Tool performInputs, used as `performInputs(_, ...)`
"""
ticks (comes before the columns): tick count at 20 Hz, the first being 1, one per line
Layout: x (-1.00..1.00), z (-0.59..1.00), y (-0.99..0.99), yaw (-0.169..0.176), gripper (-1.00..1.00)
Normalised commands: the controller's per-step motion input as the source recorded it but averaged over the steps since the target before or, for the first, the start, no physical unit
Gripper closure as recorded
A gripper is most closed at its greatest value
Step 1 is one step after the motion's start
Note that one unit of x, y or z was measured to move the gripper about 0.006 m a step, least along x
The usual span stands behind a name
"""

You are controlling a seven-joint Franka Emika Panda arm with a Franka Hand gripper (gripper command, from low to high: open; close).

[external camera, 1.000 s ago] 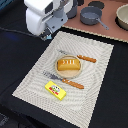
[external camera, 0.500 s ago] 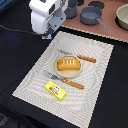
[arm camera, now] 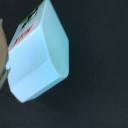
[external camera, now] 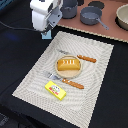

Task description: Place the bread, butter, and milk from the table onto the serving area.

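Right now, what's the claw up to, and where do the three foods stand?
Claw above milk, at mat's far corner; grip open. Bread on plate, butter on serving area. Milk on black table. Nothing blocking.

The exterior view looked down obliquely over the whole table (external camera: 20, 60), while the wrist view faced the milk (arm camera: 37, 52) very closely.

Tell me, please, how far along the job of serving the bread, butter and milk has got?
Two of three look done: the bread sits on the plate and the butter lies on the serving area. Next is the milk: the wrist view shows it on the black table, with the arm above it. The pincer does not grip it yet. Left: moving the milk onto the placemat.
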Motion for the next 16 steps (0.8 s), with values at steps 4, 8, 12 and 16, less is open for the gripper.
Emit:
performInputs(4, -0.32, 0.31, 0.29, 0.083, -1.00)
performInputs(8, -0.09, 0.17, 0.15, 0.102, -1.00)
performInputs(12, 0.00, 0.00, 0.00, 0.093, -1.00)
performInputs(16, 0.00, -0.14, -0.04, 0.080, -1.00)
